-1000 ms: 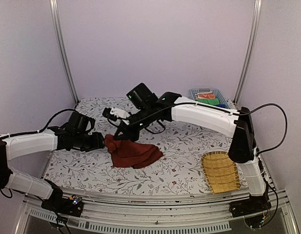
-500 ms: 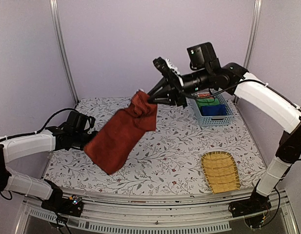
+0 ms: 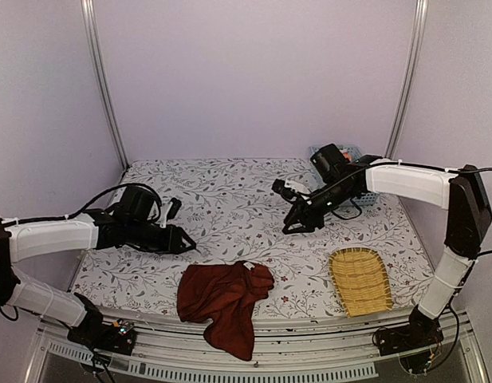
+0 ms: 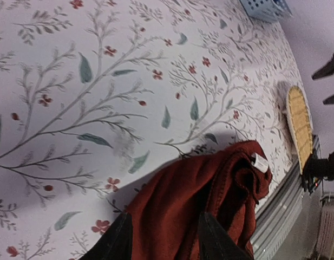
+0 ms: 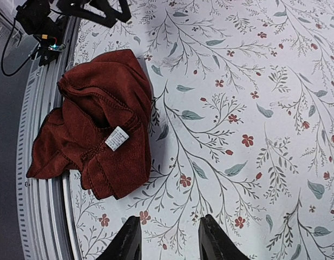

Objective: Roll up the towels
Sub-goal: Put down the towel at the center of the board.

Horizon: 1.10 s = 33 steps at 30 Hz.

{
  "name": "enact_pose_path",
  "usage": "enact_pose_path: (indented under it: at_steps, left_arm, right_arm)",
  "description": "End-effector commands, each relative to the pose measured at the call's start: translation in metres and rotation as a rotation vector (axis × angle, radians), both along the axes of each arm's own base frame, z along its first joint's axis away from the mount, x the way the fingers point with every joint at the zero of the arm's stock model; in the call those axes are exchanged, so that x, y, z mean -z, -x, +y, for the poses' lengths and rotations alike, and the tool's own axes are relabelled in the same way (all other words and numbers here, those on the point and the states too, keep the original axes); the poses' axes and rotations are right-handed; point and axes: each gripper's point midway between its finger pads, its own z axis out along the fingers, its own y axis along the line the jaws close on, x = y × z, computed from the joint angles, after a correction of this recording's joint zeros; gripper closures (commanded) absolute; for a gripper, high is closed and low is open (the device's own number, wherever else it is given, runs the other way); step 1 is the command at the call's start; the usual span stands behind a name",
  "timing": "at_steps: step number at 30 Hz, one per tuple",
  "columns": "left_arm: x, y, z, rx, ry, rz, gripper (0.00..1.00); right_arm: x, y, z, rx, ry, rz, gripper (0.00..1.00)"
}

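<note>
Top external: towel [image 3: 226, 299] tail over near edge

The towel [image 3: 226, 299] lies in a heap on the table [image 3: 230, 191] at its near edge, with one end spilling over the front rail [image 3: 325, 339] (a tag [image 5: 117, 138] sits on top of the heap). Right of the towel, also by the near edge, lies a tray [image 3: 360, 279], well apart from it. Far behind the towel and to the right, in the back corner, stands a basket [image 4: 264, 8]. The left gripper [image 3: 184, 240] hangs just behind and left of the towel. The right gripper [image 3: 292, 226] hangs behind and right of it, between towel and basket.
</note>
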Motion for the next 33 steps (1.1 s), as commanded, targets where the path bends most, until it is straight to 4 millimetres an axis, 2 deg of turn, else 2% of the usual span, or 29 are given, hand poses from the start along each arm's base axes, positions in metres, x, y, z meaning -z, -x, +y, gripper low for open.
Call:
enact_pose_path:
  at_steps: [1,3,7,12,16,20,26,33]
  left_arm:
    - [0.001,0.053,-0.045,0.270,0.033,0.095,0.55]
    - [0.009,0.074,-0.051,0.309,0.004,0.136,0.54]
    - [0.019,0.093,-0.051,0.297,-0.014,0.178,0.53]
    - [0.017,0.101,-0.062,0.291,0.002,0.165,0.54]
    - [0.017,0.104,-0.073,0.311,0.008,0.157,0.54]
    - [0.025,0.104,-0.079,0.327,-0.016,0.167,0.54]
    - [0.025,0.100,-0.082,0.333,-0.028,0.155,0.53]
    - [0.028,0.099,-0.081,0.325,-0.040,0.150,0.53]
  right_arm:
    - [0.030,0.021,0.020,-0.014,0.061,0.056,0.58]
    - [0.036,0.030,0.034,-0.042,0.065,0.057,0.52]
    - [0.050,0.049,0.060,-0.091,0.087,0.151,0.45]
    - [0.068,0.065,0.076,-0.127,0.132,0.170,0.37]
    - [0.074,0.067,0.076,-0.130,0.160,0.147,0.36]
    - [0.083,0.055,0.073,-0.074,0.216,0.084,0.36]
    - [0.088,0.046,0.073,-0.037,0.253,0.066,0.37]
    - [0.083,0.015,0.060,0.074,0.277,-0.004,0.50]
